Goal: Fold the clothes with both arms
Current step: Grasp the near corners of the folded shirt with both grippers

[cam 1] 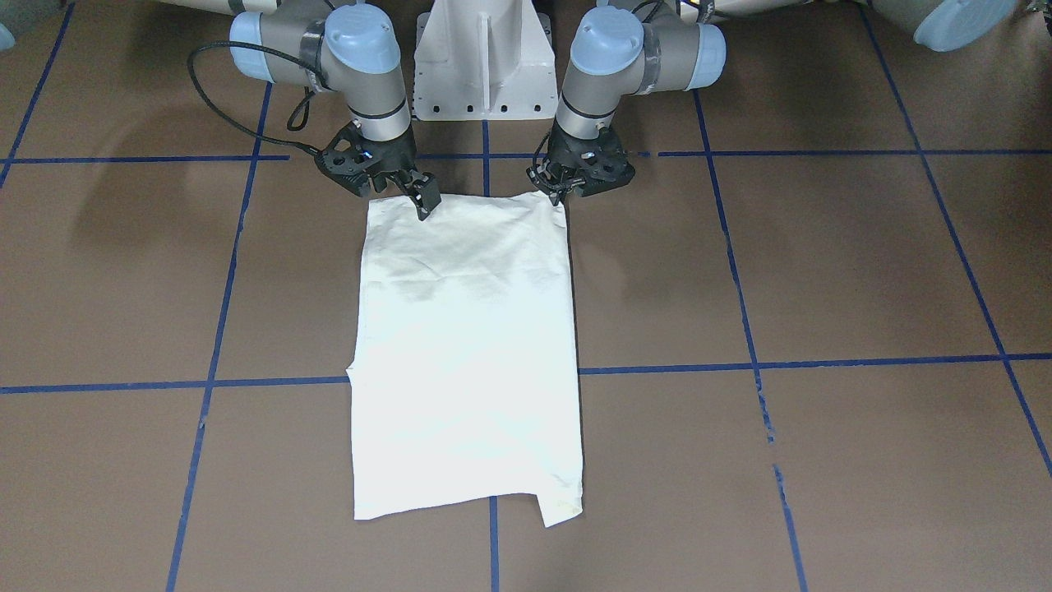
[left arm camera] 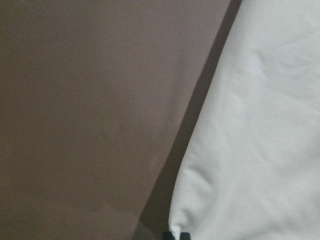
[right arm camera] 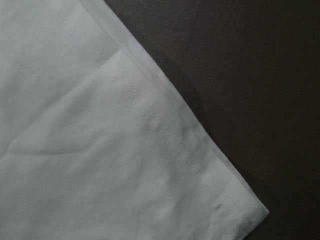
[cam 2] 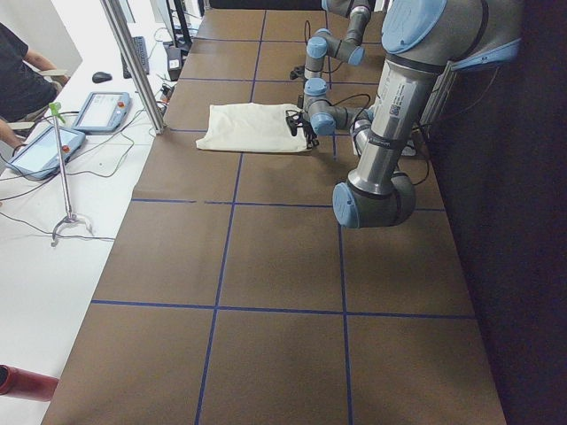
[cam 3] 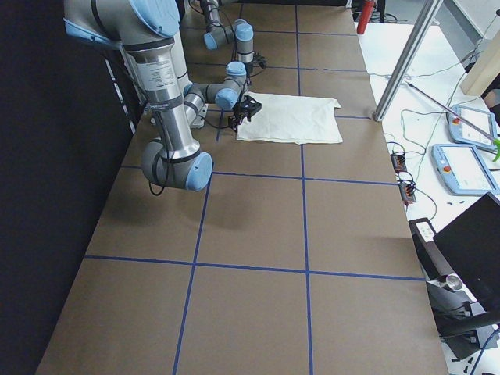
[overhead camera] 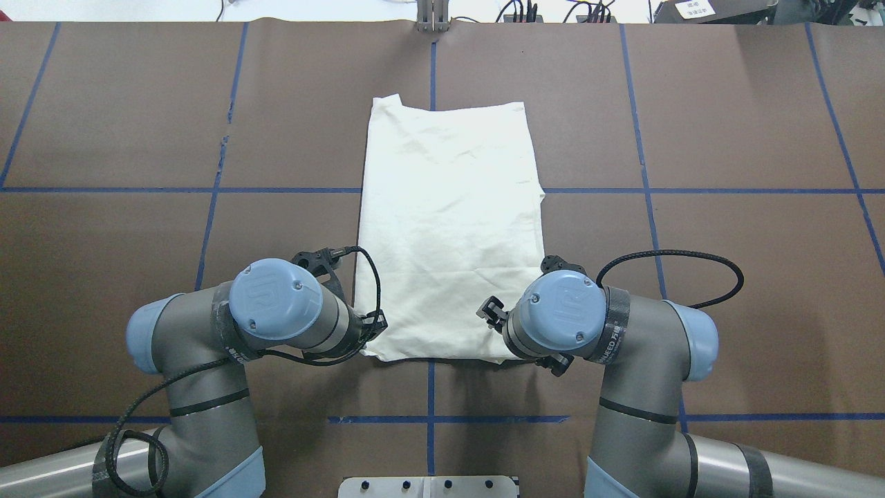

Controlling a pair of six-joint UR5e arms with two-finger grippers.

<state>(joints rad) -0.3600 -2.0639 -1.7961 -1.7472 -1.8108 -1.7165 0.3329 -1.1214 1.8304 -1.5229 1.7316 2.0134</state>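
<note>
Light and floppy, the folded shirt (overhead camera: 449, 228) is best pinched at its two robot-side corners, where the left gripper (cam 1: 560, 191) and right gripper (cam 1: 425, 201) sit; the left is clamped, the right is open.

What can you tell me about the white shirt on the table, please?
The shirt is cream-white cloth, folded into a long rectangle, plain side up, no print or sleeves showing. It lies flat, lightly creased, on the brown table, across a blue tape line. A stitched hem edges one near corner; a small flap juts from one far corner. The left gripper and right gripper sit at its near corners; the left grips it, the right is open.
</note>
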